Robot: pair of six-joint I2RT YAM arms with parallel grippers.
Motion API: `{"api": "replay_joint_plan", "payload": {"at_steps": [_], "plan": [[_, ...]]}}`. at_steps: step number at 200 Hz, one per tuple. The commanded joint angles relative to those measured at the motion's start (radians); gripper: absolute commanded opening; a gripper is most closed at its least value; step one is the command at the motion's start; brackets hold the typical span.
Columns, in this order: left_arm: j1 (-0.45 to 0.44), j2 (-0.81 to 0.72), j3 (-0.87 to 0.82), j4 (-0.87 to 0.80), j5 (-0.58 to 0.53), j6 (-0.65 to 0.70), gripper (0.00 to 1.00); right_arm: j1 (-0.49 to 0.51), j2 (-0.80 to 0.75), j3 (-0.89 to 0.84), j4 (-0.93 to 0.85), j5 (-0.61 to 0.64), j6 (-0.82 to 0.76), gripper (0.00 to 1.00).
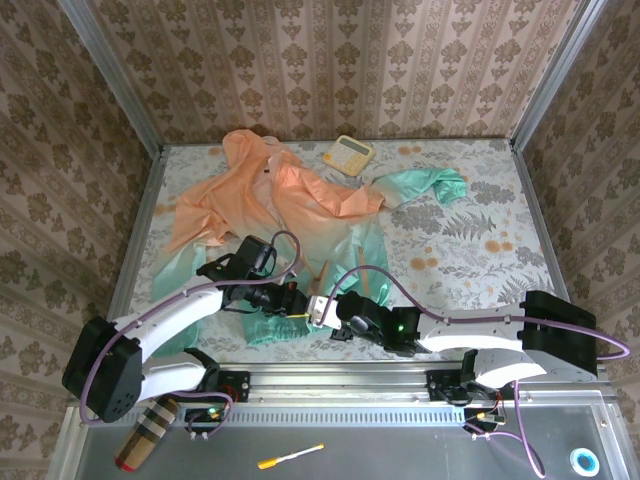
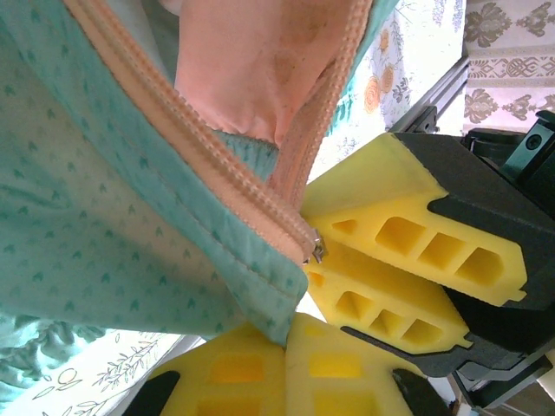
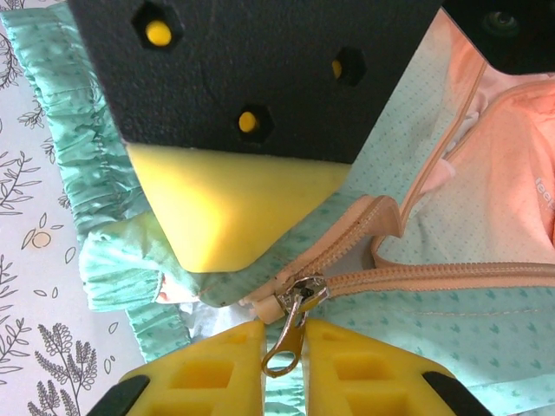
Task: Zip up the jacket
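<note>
I am pinching the mint-teal hem of the jacket [image 1: 300,200] with my left gripper [image 2: 284,342]. Its yellow pads [image 2: 234,373] are pressing together on the fabric right at the bottom end of the orange zipper [image 2: 217,165]. Just beside it, my right gripper [image 3: 286,334] is poised around the metal zipper pull [image 3: 286,347]. The tab is hanging down between my two right pads [image 3: 199,373], which are sitting slightly open on either side of it. The slider [image 3: 299,290] is resting at the very foot of the zipper, just above my right fingertips. The two grippers are working close together, nearly touching, at the near edge of the table [image 1: 480,250].

Beyond the slider the two orange tapes are splitting apart almost at once, one bending away and the other running straight on across the teal cloth. The gathered elastic hem is bunching up to the side of my left finger.

Farther out, the jacket is lying spread and rumpled over the left and middle of the table, its teal lower part fading into peach-orange. One teal sleeve [image 1: 430,185] is reaching off to the right, and the hood [image 1: 245,150] is lying at the far side. A small yellow calculator [image 1: 348,153] is sitting at the far edge, just beside the peach fabric.
</note>
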Motion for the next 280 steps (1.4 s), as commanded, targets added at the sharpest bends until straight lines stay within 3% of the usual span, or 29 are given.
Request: {"api": "replay_joint_plan", "payload": {"at_steps": [1, 170, 219, 272, 280], "plan": [[0.002, -0.006, 0.005, -0.048, 0.004, 0.035, 0.00, -0.006, -0.038, 0.015, -0.003, 0.014, 0.030, 0.12], [-0.004, -0.018, 0.003, -0.060, -0.002, 0.043, 0.00, -0.021, 0.038, 0.101, -0.094, -0.070, -0.003, 0.13], [-0.004, -0.023, 0.006, -0.068, -0.002, 0.054, 0.00, -0.022, 0.048, 0.124, -0.140, -0.059, -0.024, 0.01], [0.003, -0.044, -0.005, -0.096, -0.012, 0.077, 0.00, -0.022, 0.095, 0.155, -0.175, -0.065, -0.007, 0.00], [0.006, -0.052, -0.011, -0.094, -0.017, 0.075, 0.05, -0.022, 0.094, 0.163, -0.186, -0.065, 0.000, 0.00]]}}
